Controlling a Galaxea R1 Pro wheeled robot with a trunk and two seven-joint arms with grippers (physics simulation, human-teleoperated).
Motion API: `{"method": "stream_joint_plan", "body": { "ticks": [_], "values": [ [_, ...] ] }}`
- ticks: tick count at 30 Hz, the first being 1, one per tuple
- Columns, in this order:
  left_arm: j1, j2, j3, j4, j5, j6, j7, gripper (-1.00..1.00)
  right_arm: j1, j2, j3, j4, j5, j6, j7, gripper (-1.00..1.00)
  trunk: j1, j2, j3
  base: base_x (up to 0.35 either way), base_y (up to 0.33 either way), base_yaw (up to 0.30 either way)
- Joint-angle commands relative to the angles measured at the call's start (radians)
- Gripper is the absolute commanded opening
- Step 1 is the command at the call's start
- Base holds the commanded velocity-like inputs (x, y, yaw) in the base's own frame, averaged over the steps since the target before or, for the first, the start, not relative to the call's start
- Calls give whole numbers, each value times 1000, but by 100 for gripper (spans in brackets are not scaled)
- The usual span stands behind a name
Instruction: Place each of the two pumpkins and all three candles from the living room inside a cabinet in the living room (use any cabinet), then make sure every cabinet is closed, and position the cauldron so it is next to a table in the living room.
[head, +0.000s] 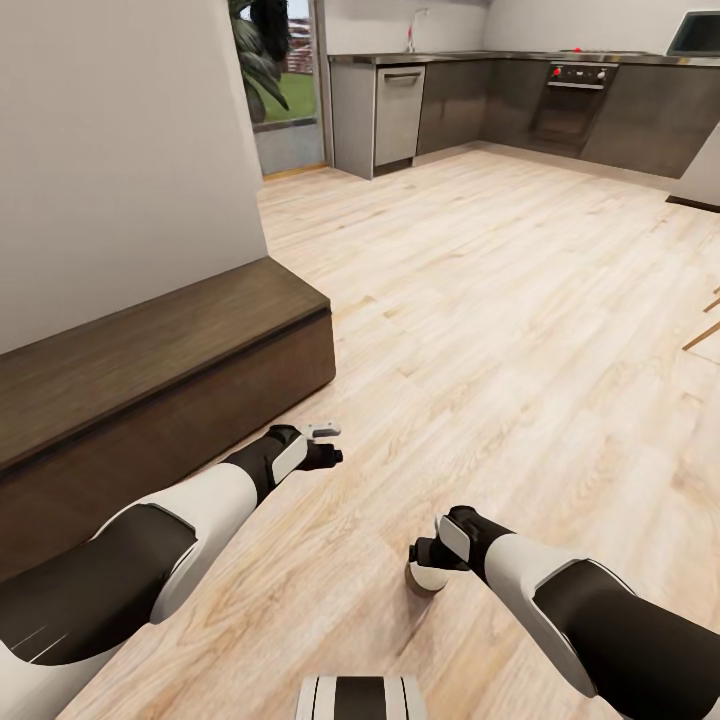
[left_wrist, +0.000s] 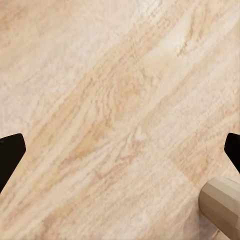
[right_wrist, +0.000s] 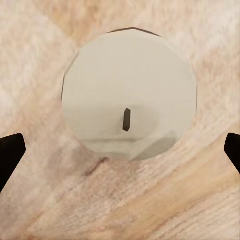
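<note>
1. The plank floor (head: 500, 300) of pale wood ran from the robot toward a kitchen run of dark cupboards (head: 520, 100) with a steel dishwasher (head: 399, 115) and an oven (head: 572, 100) at the far side, well apart from the cabinet.
2. The cabinet (head: 150, 390), long, low and dark brown, stood against a pale wall (head: 110, 150); every front in view was shut flush (no handles seen).
3. The left arm reached out just in front of the cabinet's near end. Its gripper (head: 328, 445) hung above bare floor, beside the cabinet and apart from it. In the left wrist view its fingertips (left_wrist: 11, 152) sat at opposite edges of the picture, so the jaws were wide apart and held nothing.
4. The right gripper (head: 425, 555) hung farther from the cabinet than the left one, directly over a candle. In the right wrist view the dark fingertips (right_wrist: 10, 152) stood apart on either side, not touching it.
5. The candle (right_wrist: 129, 95), a stubby pale cylinder with a short dark wick, stood upright on the floor well clear of the cabinet; its side also showed in the left wrist view (left_wrist: 222, 202).
</note>
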Motion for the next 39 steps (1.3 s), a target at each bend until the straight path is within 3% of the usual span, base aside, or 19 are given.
{"method": "stream_joint_plan", "body": {
  "ticks": [1,24,33,39],
  "values": [
    [0,0,-5,-2,11,4,8,100,-1,1,6,1,-11,2,-4,100,0,0,-1,0,0,0],
    [-1,0,-5,-1,11,4,-3,100,-1,1,6,0,-10,-5,1,100,9,-5,-82,0,0,0],
    [-1,0,-5,-1,11,4,-3,100,-1,1,6,0,-9,-6,2,100,9,-5,-82,0,0,0],
    [0,0,-5,-1,11,4,-3,100,-1,1,6,0,-9,-6,3,100,12,-7,-105,0,0,0]
  ]
}}
